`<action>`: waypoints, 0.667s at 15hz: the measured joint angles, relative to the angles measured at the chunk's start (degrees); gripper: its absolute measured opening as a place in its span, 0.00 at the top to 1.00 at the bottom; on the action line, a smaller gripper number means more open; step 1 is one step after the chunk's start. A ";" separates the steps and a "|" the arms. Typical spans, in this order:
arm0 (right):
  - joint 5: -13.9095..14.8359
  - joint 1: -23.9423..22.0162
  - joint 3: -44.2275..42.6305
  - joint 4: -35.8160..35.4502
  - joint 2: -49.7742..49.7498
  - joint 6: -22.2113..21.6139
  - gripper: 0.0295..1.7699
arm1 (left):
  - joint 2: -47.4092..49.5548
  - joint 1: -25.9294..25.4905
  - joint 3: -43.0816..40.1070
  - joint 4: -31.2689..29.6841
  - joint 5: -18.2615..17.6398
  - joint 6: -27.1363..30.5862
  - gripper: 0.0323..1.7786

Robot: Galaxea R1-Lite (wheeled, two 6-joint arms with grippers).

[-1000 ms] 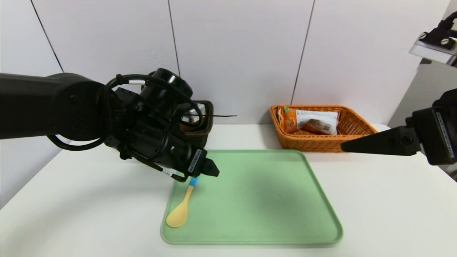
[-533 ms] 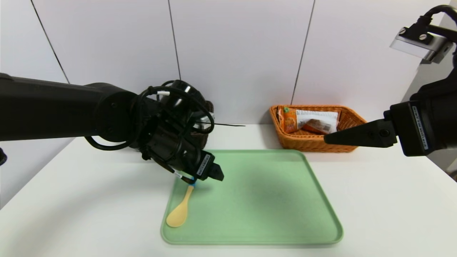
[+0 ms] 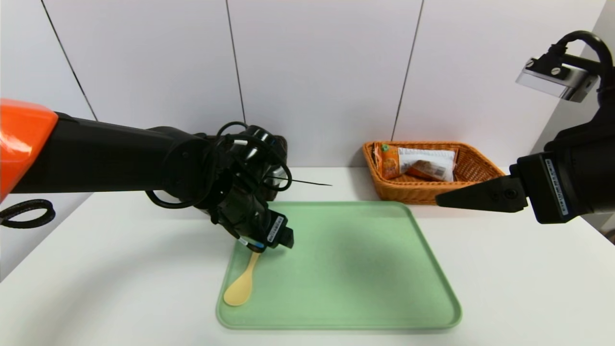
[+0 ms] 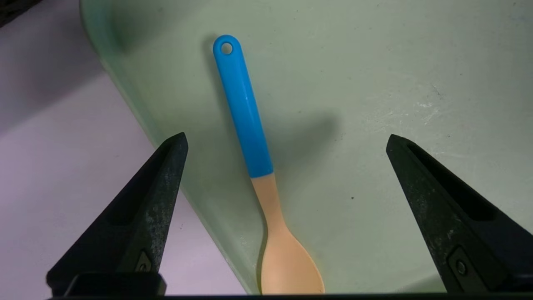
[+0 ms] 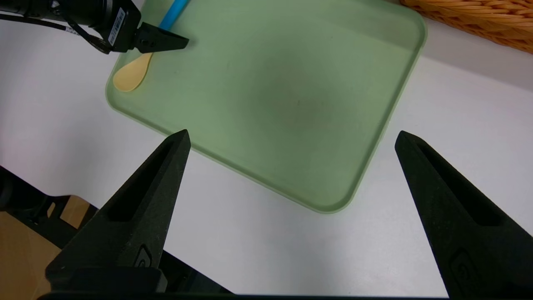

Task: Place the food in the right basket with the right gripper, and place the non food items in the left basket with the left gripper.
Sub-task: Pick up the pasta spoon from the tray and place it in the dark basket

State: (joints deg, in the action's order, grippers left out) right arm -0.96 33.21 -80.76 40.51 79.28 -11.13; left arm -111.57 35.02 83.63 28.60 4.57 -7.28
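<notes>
— So where is the left pincer (image 3: 283, 236)?
— Above the spoon's blue handle, over the near-left part of the green tray (image 3: 384, 307). Its fingers are spread wide, one on each side of the spoon (image 4: 250, 137), touching nothing.
— And the spoon itself?
— Flat on the tray, yellow bowl just beside the tray's left rim, handle pointing away toward the wall.
— What about the right pincer (image 3: 439, 202)?
— Spread too and empty, hanging over the tabletop (image 3: 528, 278) off the tray's right edge, just in front of the orange basket (image 3: 423, 192).
— The snack packet (image 3: 425, 166)?
— Lying inside that orange basket, beyond the right pincer.
— The dark basket (image 3: 277, 185)?
— Behind the left arm, mostly hidden.
</notes>
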 joint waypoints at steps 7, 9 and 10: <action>0.04 0.15 0.00 -0.05 0.05 -0.13 0.04 | -0.21 0.12 -0.06 2.44 0.05 -5.21 0.05; 0.00 0.15 0.00 -0.05 -0.01 -0.27 0.04 | -0.23 0.20 -0.13 2.51 -0.02 -5.78 0.05; 0.02 0.15 0.00 -0.05 -0.11 -0.27 0.04 | -0.23 0.23 -0.33 2.49 -0.04 -5.81 0.05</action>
State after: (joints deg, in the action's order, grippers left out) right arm -0.94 33.35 -80.76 40.46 79.17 -11.40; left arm -111.80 35.26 83.30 31.09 4.53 -13.09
